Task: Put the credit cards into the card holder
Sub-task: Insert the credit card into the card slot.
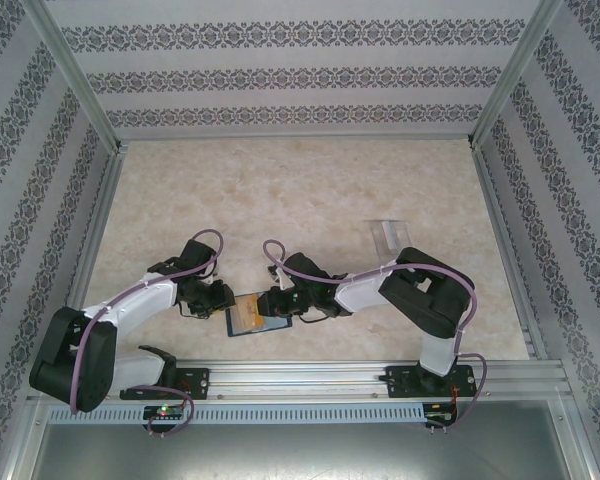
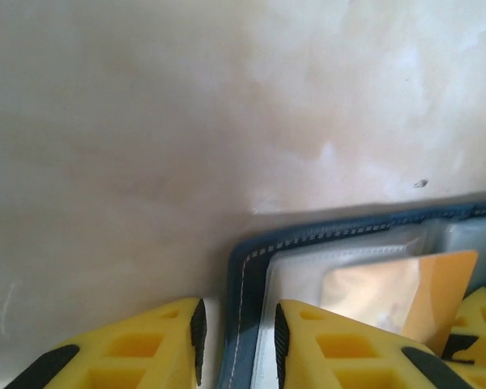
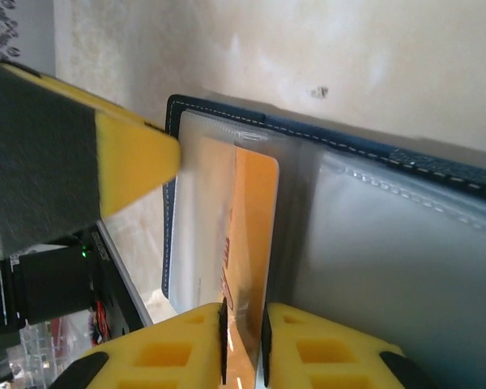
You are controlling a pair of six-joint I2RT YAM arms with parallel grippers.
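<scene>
Step in hand, as I read it: seating the orange card in a clear sleeve of the card holder. The holder lies open on the table at the middle of the near edge, just ahead of my two bases. Part of the card is under the sleeve, with a strip of bare orange showing. My right gripper is narrow, one jaw each side of the card's near end; I can't tell whether the pads bite or just bracket it. My left gripper is narrow too, straddling the holder's stitched blue edge by a corner. There's a sliver of daylight at the outer pad, so I can't tell if it clamps. To do this well: drive the card the way the sleeve opens, flat and slow. Any tilt and the leading corner likely snags the seam or buckles the plastic. The left side has to pin the holder, or the whole thing probably slides with the push. Let go only once the card is well in, then nudge the end home with closed tips. Pose: both arms folded low, elbows out, forearms converging on the holder from left and right, fingertips close together across it. The clear plastic piece sits well apart, further back and to the right, no conflict.
</scene>
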